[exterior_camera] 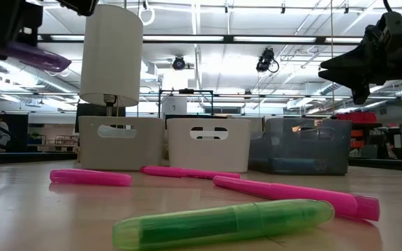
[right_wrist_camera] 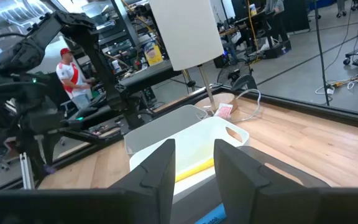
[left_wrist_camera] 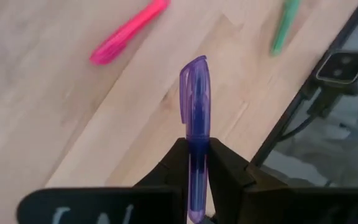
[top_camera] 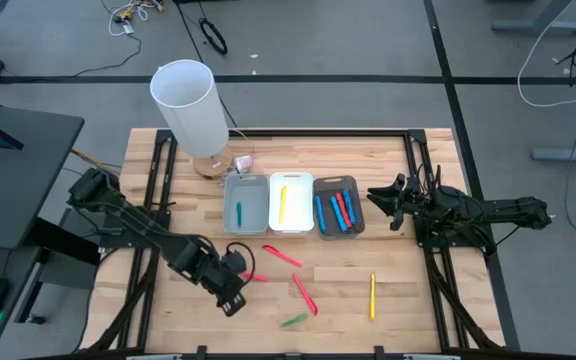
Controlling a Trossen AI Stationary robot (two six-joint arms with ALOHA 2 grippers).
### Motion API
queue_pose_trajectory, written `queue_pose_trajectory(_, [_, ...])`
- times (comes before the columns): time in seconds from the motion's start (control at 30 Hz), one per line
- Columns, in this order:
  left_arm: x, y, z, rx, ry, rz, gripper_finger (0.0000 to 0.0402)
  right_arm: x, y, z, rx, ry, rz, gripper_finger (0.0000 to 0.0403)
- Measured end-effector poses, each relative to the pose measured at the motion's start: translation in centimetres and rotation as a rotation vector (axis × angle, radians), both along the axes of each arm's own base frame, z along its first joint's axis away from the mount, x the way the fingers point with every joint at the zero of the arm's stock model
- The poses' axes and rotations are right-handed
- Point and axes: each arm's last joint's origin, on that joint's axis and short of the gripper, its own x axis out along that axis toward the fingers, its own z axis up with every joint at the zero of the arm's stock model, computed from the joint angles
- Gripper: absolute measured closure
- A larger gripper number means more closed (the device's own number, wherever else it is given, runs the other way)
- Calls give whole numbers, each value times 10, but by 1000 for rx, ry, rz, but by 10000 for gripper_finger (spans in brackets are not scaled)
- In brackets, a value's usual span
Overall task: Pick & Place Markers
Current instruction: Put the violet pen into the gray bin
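A: Where is the left gripper (left_wrist_camera: 196, 163), and is it carrying anything?

B: It sits over the near-left part of the table (top_camera: 388, 255). Its fingers are clamped tight on a purple marker (left_wrist_camera: 195, 118). In the left wrist view the marker's long axis runs straight out between the 2 fingers, capped end pointing forward, away from the wrist. In the low view the same marker (exterior_camera: 37, 56) hangs well above the tabletop, tilted slightly.

A: And the loose markers?

B: On the wood in front of the bins lie 3 pink markers. One (top_camera: 282, 256) lies just before the white bin, slanting. One (top_camera: 305, 294) lies nearer the front edge, running diagonally. A third (top_camera: 255, 277) shows only partly beside the left gripper, so I cannot tell its direction well. A green marker (top_camera: 294, 320) lies near the front edge, angled. A yellow marker (top_camera: 373, 296) lies to the right, its long axis running front to back.

A: The bins?

B: 3 in a row: a light blue-grey bin (top_camera: 245, 204) with 1 teal marker lying front to back, a white bin (top_camera: 291, 203) with 1 yellow marker the same way, and a dark grey bin (top_camera: 339, 205) with red and blue markers lying roughly front to back.

A: The right gripper (top_camera: 385, 200)?

B: It hovers just right of the dark grey bin, fingers partly apart, holding nothing.

A: Anything else?

B: A white lamp (top_camera: 190, 108) stands behind the bins.
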Motion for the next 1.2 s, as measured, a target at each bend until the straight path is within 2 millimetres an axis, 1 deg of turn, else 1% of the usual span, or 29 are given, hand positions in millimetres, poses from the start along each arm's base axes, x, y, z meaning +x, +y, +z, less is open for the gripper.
queue_pose_trajectory(0.17, [-10, 8, 11, -22, 41, 104, 360, 0, 0, 0, 0, 0, 0, 292])
queue_pose_trajectory(0.47, [-35, 25, 27, -1, 145, 243, 360, 0, 0, 0, 0, 0, 0, 292])
queue_pose_trajectory(0.6, [-41, 31, 34, 10, 130, 313, 361, 0, 0, 0, 0, 0, 0, 292])
queue_pose_trajectory(0.73, [-45, 35, 41, 26, 86, 337, 361, 0, 0, 0, 0, 0, 0, 292])
queue_pose_trajectory(1.0, [-45, 38, 41, 26, 82, 421, 361, 0, 0, 0, 0, 0, 0, 292])
queue_pose_trajectory(1.2, [-32, 54, 37, 40, 82, 543, 361, 0, 0, 0, 0, 0, 0, 292])
